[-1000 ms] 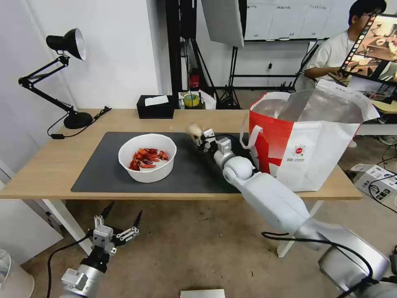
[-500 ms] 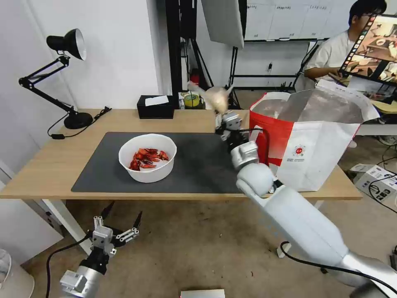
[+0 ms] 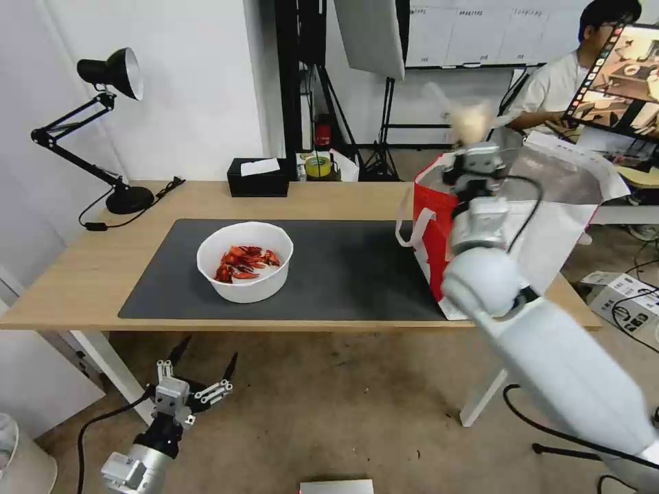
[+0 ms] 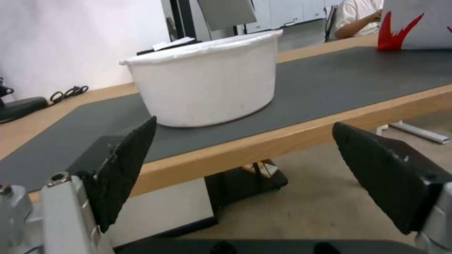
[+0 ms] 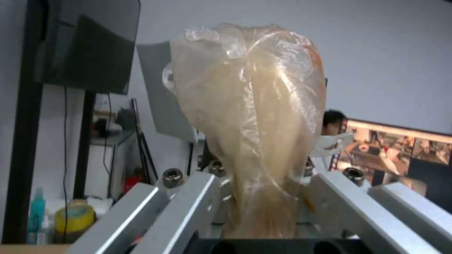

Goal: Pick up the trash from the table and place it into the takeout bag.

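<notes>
My right gripper (image 3: pixel 472 147) is raised above the open top of the red-and-white takeout bag (image 3: pixel 549 233), shut on a small tan knotted bag (image 3: pixel 469 121) that sticks up from its fingers. The right wrist view shows that tan bag (image 5: pixel 254 116) pinched between the metal fingers (image 5: pixel 188 208). A white bowl of red crayfish shells (image 3: pixel 245 261) sits on the dark grey mat (image 3: pixel 343 274) of the wooden table (image 3: pixel 103 261). My left gripper (image 3: pixel 197 370) hangs open below the table's front edge, facing the bowl (image 4: pixel 207 91).
A black desk lamp (image 3: pixel 110 130) stands at the table's far left with its cord trailing. A black tissue box (image 3: pixel 259 177) sits at the back edge. The takeout bag's white handles (image 3: pixel 412 226) hang toward the mat.
My right arm has lifted the tan bag from the mat up and to the right, from beside the takeout bag to above its opening. The left arm has stayed put.
</notes>
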`<state>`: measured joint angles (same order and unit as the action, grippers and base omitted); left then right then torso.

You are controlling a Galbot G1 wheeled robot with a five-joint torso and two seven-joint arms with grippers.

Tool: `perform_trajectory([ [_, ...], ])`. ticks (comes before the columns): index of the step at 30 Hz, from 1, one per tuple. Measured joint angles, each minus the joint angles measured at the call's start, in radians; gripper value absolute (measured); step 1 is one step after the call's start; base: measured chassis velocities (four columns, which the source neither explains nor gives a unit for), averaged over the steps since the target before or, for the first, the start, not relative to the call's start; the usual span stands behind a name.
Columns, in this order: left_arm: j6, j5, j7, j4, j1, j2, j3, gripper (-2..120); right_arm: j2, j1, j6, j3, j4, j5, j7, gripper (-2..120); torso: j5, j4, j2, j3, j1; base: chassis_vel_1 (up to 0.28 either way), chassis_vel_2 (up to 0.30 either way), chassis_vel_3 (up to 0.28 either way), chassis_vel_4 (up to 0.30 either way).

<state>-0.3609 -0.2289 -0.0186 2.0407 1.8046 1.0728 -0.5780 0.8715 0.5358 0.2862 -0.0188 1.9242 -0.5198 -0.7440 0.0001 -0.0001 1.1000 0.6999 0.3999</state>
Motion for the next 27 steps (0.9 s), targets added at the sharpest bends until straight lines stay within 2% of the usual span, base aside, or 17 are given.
perform_trajectory([
  [6,0.001,0.000,0.000,0.013,0.006,0.006,-0.006,100,-0.042,-0.015,0.029,-0.004,0.001,-0.130,-0.015,8,0.0001,0.0000,0.000,0.000,0.000,0.000,0.000,0.000,0.000],
  [11,0.001,0.001,0.000,0.022,0.015,0.008,-0.012,100,-0.039,-0.010,0.030,-0.008,-0.001,-0.154,-0.029,8,0.0001,0.0002,0.000,0.000,0.000,0.000,0.000,0.000,0.000],
  [14,0.001,0.003,0.001,0.028,0.023,0.008,-0.015,100,-0.039,0.000,0.034,-0.016,0.009,-0.180,-0.032,21,-0.0001,0.0001,0.000,0.000,0.000,0.000,0.000,0.000,0.000],
  [15,0.001,0.003,0.001,0.028,0.023,0.008,-0.015,100,-0.039,0.000,0.034,-0.016,0.009,-0.180,-0.032,21,-0.0001,0.0001,0.000,0.000,0.000,0.000,0.000,0.000,0.000],
  [18,0.001,0.008,0.001,0.034,0.029,0.009,-0.016,100,-0.043,0.012,0.040,-0.019,0.018,-0.184,-0.032,36,-0.0001,0.0001,0.000,0.000,0.000,0.000,0.000,0.000,0.000],
  [19,0.001,0.008,0.001,0.034,0.029,0.009,-0.016,100,-0.043,0.012,0.040,-0.019,0.018,-0.184,-0.032,36,-0.0001,0.0001,0.000,0.000,0.000,0.000,0.000,0.000,0.000],
  [22,0.001,0.016,0.001,0.035,0.032,0.014,-0.016,100,-0.048,0.024,0.047,-0.021,0.025,-0.184,-0.031,49,0.0000,0.0001,0.000,0.000,0.000,0.000,0.000,0.000,0.000],
  [23,0.001,0.016,0.001,0.035,0.032,0.014,-0.016,100,-0.048,0.024,0.047,-0.021,0.025,-0.184,-0.031,49,0.0000,0.0001,0.000,0.000,0.000,0.000,0.000,0.000,0.000],
  [26,0.002,0.020,0.002,0.038,0.033,0.017,-0.016,100,-0.059,0.022,0.051,-0.021,0.026,-0.185,-0.027,65,-0.0001,0.0000,0.000,0.000,0.000,0.000,0.000,0.000,0.000],
  [27,0.002,0.020,0.002,0.038,0.033,0.017,-0.016,100,-0.059,0.022,0.051,-0.021,0.026,-0.185,-0.027,65,-0.0001,0.0000,0.000,0.000,0.000,0.000,0.000,0.000,0.000],
])
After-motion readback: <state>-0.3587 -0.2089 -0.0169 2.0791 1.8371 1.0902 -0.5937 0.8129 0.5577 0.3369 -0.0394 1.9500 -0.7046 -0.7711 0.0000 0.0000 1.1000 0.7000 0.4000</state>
